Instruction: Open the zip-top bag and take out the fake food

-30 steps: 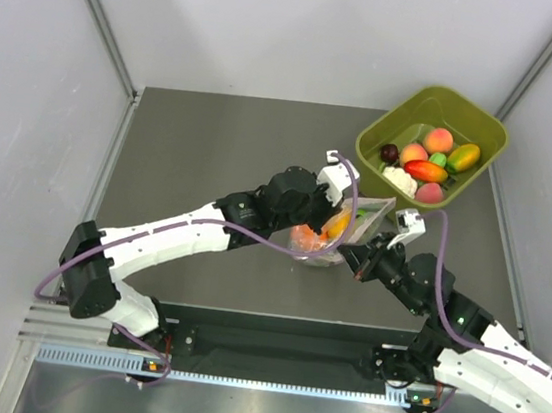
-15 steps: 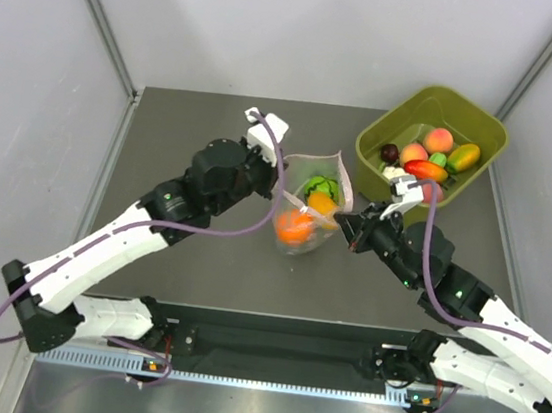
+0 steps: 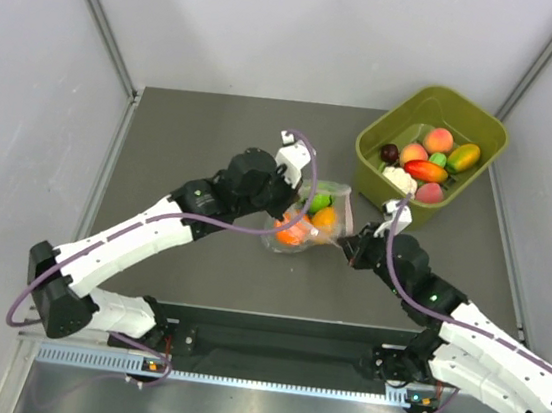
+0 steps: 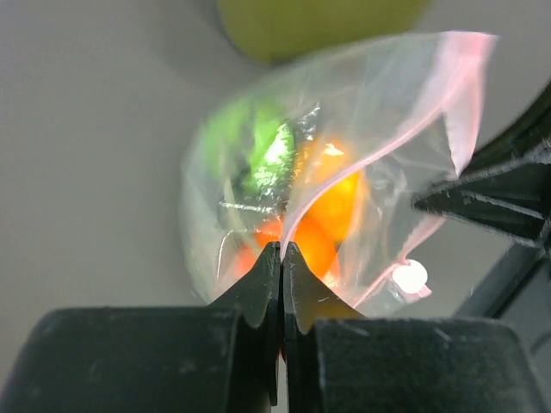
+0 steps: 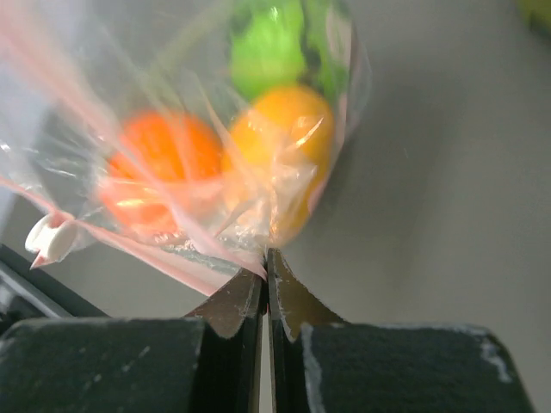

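The clear zip-top bag [image 3: 309,221] with a pink zip strip hangs between my two grippers over the middle of the table. Inside it are a round orange fruit [image 3: 292,231], a yellow-orange fruit [image 3: 325,218] and a bright green fruit [image 3: 321,200]. My left gripper [image 3: 282,200] is shut on the bag's left edge [image 4: 293,224]. My right gripper [image 3: 348,248] is shut on the bag's right edge by the pink strip [image 5: 232,258]. The fruits also show through the plastic in the right wrist view: orange [image 5: 151,163], yellow-orange [image 5: 280,129], green [image 5: 267,43].
An olive-green tub [image 3: 430,147] holding several other toy fruits stands at the back right of the dark table [image 3: 193,146], just beyond the bag. Grey walls close in both sides.
The left gripper swung out to the back left with the bag, then came back right. The bag, first bunched and narrow, opened wide, and now hangs lower and flatter between the grippers.
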